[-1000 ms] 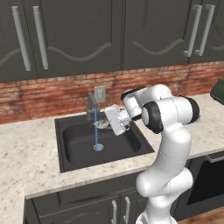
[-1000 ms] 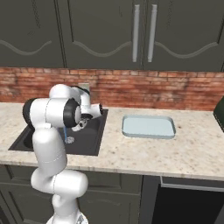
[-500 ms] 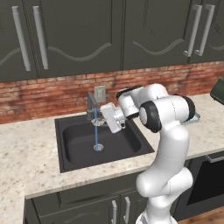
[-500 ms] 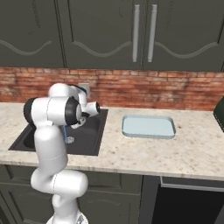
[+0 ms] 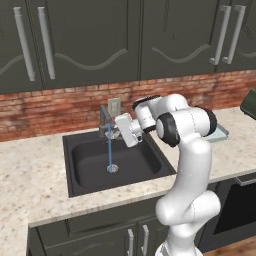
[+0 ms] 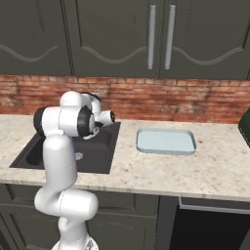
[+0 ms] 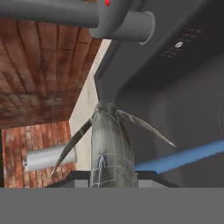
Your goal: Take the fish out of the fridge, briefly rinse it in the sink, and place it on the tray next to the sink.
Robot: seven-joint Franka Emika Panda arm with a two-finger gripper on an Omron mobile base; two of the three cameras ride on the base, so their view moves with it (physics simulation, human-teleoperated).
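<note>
In the hand view the grey-silver fish (image 7: pixel 110 144) stands up between my fingertips, fins spread, and my gripper (image 7: pixel 113 176) is shut on it. Above it runs the dark faucet (image 7: pixel 87 15), and the thin blue water stream (image 7: pixel 183 155) comes in from the right and meets its side. In the left base view my gripper (image 5: pixel 118 131) hangs over the back of the black sink (image 5: pixel 85 175), right beside the faucet (image 5: pixel 104 120) and close to the stream (image 5: pixel 110 150). The pale tray (image 6: pixel 165 141) lies on the counter right of the sink (image 6: pixel 105 156). The fridge is out of view.
A brick wall and dark upper cabinets (image 5: pixel 125 40) rise behind the counter. A wall outlet (image 5: pixel 114 106) sits behind the faucet. A dark object (image 6: pixel 245 124) stands at the counter's far right. Bare speckled counter (image 6: pixel 195 171) stretches in front of the tray.
My gripper has shifted a little to the left over the sink with the fish, closer to the faucet and the water stream. Its grip has stayed the same.
</note>
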